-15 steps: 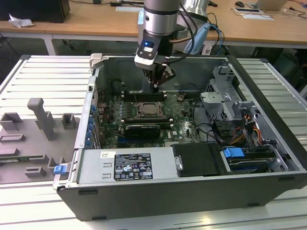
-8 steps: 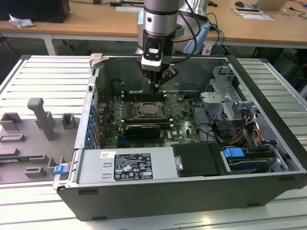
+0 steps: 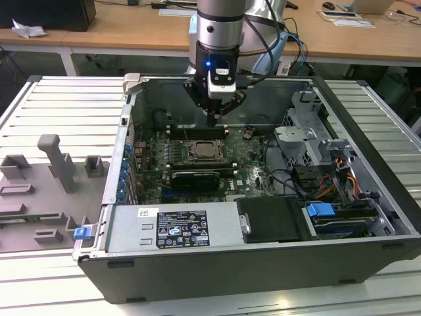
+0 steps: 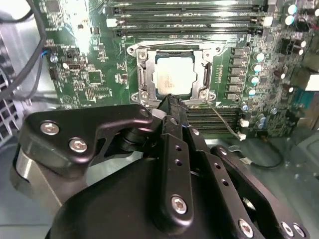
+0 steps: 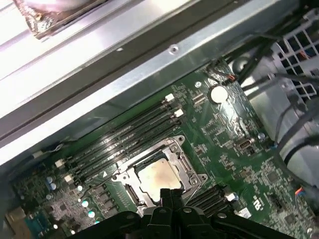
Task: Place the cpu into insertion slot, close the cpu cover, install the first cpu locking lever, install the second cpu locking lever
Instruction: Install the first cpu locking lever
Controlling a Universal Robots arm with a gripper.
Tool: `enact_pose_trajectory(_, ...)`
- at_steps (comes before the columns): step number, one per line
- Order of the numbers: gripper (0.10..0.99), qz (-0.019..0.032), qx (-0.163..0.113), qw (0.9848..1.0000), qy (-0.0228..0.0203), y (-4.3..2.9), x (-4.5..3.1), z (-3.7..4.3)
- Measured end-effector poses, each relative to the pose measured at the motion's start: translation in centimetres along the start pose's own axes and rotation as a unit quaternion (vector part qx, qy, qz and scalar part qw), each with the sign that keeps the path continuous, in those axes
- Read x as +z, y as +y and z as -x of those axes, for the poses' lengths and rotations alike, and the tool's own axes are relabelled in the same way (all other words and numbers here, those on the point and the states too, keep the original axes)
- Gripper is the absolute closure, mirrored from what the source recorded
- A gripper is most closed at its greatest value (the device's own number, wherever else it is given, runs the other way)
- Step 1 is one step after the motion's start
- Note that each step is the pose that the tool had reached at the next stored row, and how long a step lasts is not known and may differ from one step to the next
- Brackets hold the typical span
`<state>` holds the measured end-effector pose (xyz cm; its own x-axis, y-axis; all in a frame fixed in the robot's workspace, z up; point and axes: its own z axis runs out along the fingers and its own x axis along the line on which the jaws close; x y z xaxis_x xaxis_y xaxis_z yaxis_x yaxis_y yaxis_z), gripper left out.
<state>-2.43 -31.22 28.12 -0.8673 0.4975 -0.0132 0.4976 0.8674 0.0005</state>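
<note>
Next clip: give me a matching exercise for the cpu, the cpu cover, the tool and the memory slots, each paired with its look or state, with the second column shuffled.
Column one:
1. cpu
2. cpu cover
3. tool
4. memory slots

Column two:
A. tips together, poised at the frame's edge
B. long, black, in parallel rows
C. silvery-beige square lying flat inside the frame's window
D. silvery frame lying down around the chip

Pairs: 1-C, 2-D, 3-A, 4-B
</note>
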Motion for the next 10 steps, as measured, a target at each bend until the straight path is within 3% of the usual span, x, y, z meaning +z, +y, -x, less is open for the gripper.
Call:
enact_pose_trajectory(3, 0.98, 0.0019, -0.027, 0.9996, 0.0009, 0.0, 0.01, 0.0)
enact_pose_trajectory(6, 0.98, 0.0032, -0.06, 0.9982, 0.0014, 0.0, 0.02, 0.0)
enact_pose_trajectory(9, 0.98, 0.0052, -0.103, 0.9946, 0.0023, 0.0, 0.04, 0.0)
enact_pose_trajectory(10, 0.98, 0.0063, -0.122, 0.9925, 0.0028, 0.0, 0.05, 0.0)
